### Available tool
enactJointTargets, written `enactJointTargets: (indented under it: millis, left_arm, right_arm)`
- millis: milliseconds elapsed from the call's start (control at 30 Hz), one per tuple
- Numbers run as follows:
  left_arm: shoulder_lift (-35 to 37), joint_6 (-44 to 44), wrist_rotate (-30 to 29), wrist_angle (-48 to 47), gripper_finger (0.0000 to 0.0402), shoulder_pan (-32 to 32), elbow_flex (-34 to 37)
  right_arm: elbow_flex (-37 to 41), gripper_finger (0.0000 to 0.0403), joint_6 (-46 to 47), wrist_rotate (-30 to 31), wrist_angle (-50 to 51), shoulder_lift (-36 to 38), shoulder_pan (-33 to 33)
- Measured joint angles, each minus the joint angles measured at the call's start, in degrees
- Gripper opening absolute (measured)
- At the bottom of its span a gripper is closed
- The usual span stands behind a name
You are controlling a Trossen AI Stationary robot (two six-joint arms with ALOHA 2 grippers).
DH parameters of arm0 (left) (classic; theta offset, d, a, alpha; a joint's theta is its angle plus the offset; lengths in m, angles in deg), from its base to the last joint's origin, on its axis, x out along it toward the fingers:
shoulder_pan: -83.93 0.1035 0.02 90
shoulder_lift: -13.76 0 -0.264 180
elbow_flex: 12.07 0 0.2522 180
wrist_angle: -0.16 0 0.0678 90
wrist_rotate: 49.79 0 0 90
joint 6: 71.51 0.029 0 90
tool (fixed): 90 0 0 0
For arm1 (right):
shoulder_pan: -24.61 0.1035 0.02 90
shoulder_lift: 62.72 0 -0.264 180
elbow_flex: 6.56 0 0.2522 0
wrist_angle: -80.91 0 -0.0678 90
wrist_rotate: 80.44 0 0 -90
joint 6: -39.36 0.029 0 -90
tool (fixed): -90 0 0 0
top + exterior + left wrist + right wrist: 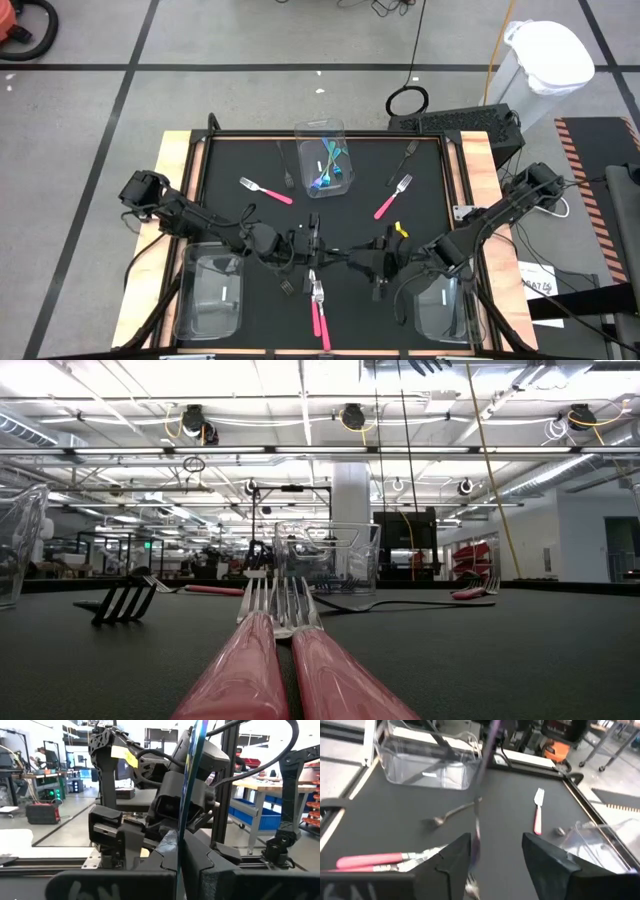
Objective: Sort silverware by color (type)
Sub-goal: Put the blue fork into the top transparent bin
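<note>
Two pink forks point(319, 312) are lying side by side on the black surface point(240, 215), well on the near side of the middle clear bin point(320, 150), their heads pointing toward it. That bin is holding several teal utensils point(328, 172). Between the bin and the pink pair, the left hand point(308, 247) and the right hand point(372, 265) are facing each other, close together above the surface. The left hand is pinching a thin iridescent utensil point(192, 795) and holding it upright, with its fingers pressed tight on the lower end. The right hand's fingers point(451, 855) are standing spread, with the same thin utensil passing through the gap between them; I cannot tell whether either finger is touching it.

Another pink fork point(265, 190) is lying near the bin on the left arm's side, and one more point(392, 198) is lying on the right arm's side. A dark fork point(405, 160) is resting just beyond that one, level with the bin. Two more clear bins point(210, 290) point(445, 305) are sitting at the near corners, well apart from the middle bin.
</note>
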Motion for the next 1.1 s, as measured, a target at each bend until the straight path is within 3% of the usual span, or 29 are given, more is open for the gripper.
enactJointTargets:
  millis: [467, 733, 867, 1100]
  left_arm:
    - [1.21, -5.11, 1.81, -4.36, 0.0001, 3.73, 0.02]
    - [5.73, -7.25, 12.78, -9.59, 0.0001, 10.01, 0.02]
    - [7.28, -5.85, 14.69, -11.17, 0.0001, 14.19, 0.02]
    - [8.52, -6.49, 21.06, -10.92, 0.0001, 25.37, 0.02]
  right_arm:
    - [-0.02, 0.0201, 11.52, -0.22, 23.78, 6.16, -0.02]
    - [-0.02, 0.02, 11.57, -0.09, 30.73, 8.17, -0.11]
    - [-0.02, 0.0199, 8.3, -0.08, 31.68, 8.7, -0.17]
    - [-0.02, 0.0199, 3.83, -0.09, 33.15, 8.73, -0.15]
